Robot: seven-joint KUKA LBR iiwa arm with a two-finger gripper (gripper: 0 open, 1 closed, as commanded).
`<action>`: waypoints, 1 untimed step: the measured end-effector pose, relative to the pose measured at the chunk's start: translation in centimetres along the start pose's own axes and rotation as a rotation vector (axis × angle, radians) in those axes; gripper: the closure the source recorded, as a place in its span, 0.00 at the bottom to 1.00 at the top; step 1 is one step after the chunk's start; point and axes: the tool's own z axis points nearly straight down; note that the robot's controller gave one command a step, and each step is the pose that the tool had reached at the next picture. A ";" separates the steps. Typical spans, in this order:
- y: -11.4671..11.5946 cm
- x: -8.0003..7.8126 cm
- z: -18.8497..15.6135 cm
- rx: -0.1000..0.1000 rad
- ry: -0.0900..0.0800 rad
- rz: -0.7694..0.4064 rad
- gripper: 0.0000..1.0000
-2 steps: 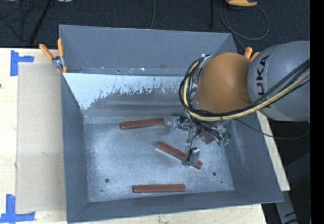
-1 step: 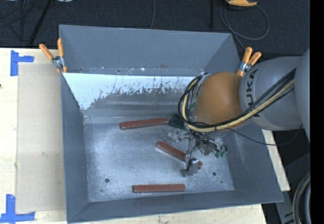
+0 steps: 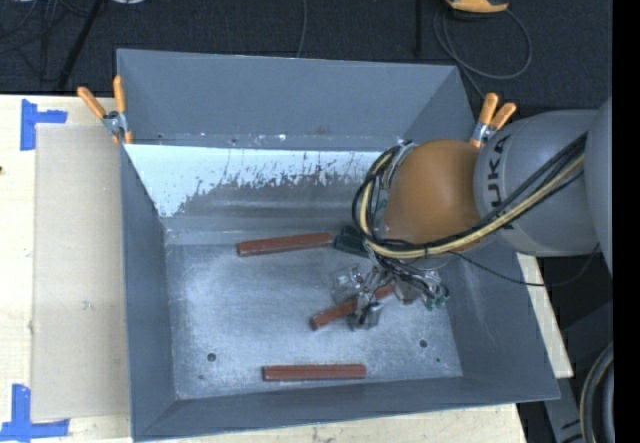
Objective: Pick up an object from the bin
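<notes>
The grey metal bin (image 3: pixel 148 291) has a scuffed floor carrying three reddish-brown sticks and little else; furthest left, a long flat reddish-brown stick (image 3: pixel 285 245) lies near the back wall, tilted slightly; nearer the front edge a second long reddish-brown stick (image 3: pixel 314 371) lies almost level, well apart from the first; between them, toward the middle of the floor, a shorter reddish-brown stick (image 3: pixel 330 317) lies on a slant, its right end running up under the jaws. The jaws sit low at that right end, touching it or just above it; wires and metal parts crowd the spot, so I cannot tell whether they are released or clenched, nor whether the stick is between them. To the right, the arm's rounded orange-brown wrist cover (image 3: pixel 430 193) leans in over the bin, wrapped in black and yellow cables.

The step in hand looks like taking the short stick; done well, the jaws should straddle its narrow width, not its length, and settle fully to the floor before closing; a hold this near the end may let the free left end droop or swing, so the lift should go straight up, clear of the other two sticks.
</notes>
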 end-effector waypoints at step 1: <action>-1.5 -0.8 -14.1 0.005 -0.009 0.030 1.00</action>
